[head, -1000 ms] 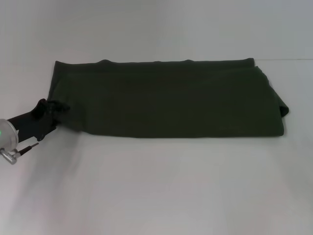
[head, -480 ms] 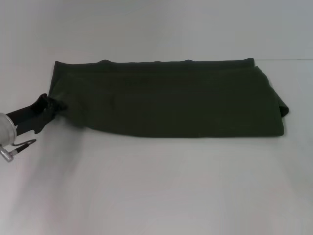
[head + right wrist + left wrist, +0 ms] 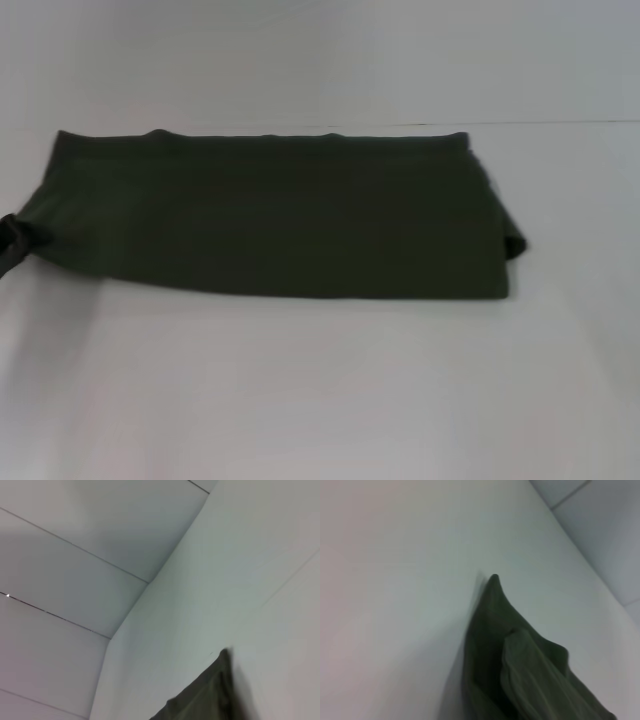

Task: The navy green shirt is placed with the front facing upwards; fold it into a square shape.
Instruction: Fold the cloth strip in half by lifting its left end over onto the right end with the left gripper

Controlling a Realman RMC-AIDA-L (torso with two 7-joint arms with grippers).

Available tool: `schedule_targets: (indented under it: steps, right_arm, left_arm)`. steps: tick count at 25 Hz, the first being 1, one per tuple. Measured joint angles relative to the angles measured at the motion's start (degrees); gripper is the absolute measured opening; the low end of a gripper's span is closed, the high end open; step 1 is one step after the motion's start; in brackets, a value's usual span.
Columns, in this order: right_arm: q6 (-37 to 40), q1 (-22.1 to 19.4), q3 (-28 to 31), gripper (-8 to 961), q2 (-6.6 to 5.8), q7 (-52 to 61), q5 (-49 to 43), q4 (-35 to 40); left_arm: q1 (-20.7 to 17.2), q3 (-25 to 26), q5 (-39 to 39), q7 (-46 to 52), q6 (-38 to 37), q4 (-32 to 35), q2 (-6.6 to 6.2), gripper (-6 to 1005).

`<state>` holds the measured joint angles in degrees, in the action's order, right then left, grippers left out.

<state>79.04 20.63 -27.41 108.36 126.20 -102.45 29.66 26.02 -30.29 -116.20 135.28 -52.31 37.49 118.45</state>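
The navy green shirt [image 3: 280,215] lies on the white table as a long dark band folded lengthwise, plain side up, with no lettering showing. My left gripper [image 3: 12,243] shows only as a dark tip at the picture's left edge. It is closed on the shirt's lower left corner, which is drawn toward it. The left wrist view shows that end of the shirt [image 3: 520,670] as stacked layers tapering to a point. A corner of the shirt [image 3: 205,695] also shows in the right wrist view. The right gripper is out of view.
The white table [image 3: 320,390] stretches wide in front of the shirt. A pale panelled wall [image 3: 75,580] stands behind the table, close to the shirt's far edge. The shirt's right end has a small fold sticking out [image 3: 515,245].
The shirt has shifted left and slightly down in the head view, together with the left gripper. The gripper stays at the shirt's left end, now mostly cut off by the frame edge.
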Motion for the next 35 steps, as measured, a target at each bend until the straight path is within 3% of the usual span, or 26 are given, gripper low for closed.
schedule_targets:
  steps: [7,12,20,23,28,31,35]
  right_arm:
    - [-1.09,0.44,0.08,914,-0.12,0.02,-0.03,-0.04]
    - [-0.61,0.53,-0.28,914,-0.14,0.02,-0.03,-0.04]
    - [-0.52,0.56,-0.52,914,0.06,-0.46,-0.03,-0.04]
    - [-0.50,0.62,-0.60,914,0.16,-0.47,-0.02,-0.04]
    - [-0.36,0.66,-0.63,914,0.37,-0.49,-0.05,-0.04]
    - [-0.30,0.77,-0.64,914,0.45,-0.50,-0.09,-0.04]
    - [-0.18,0.87,-0.63,914,0.55,-0.51,-0.12,-0.04]
  left_arm:
    - [-1.23,2.14,-2.85,0.15,2.16,1.37,-0.24,19]
    - [-0.57,1.90,-1.33,-1.58,-5.88,6.37,0.88,19]
    - [7.06,0.79,1.27,-2.99,-18.82,11.32,1.54,19]
    - [9.78,-2.74,1.55,-2.48,-19.65,11.69,1.84,18]
    - [13.99,-9.34,1.84,-2.11,-19.17,12.16,3.67,18]
    - [15.79,-15.24,1.81,-2.43,-17.12,12.64,4.99,18]
    - [16.86,-23.68,2.12,-2.46,-12.88,12.56,5.72,18]
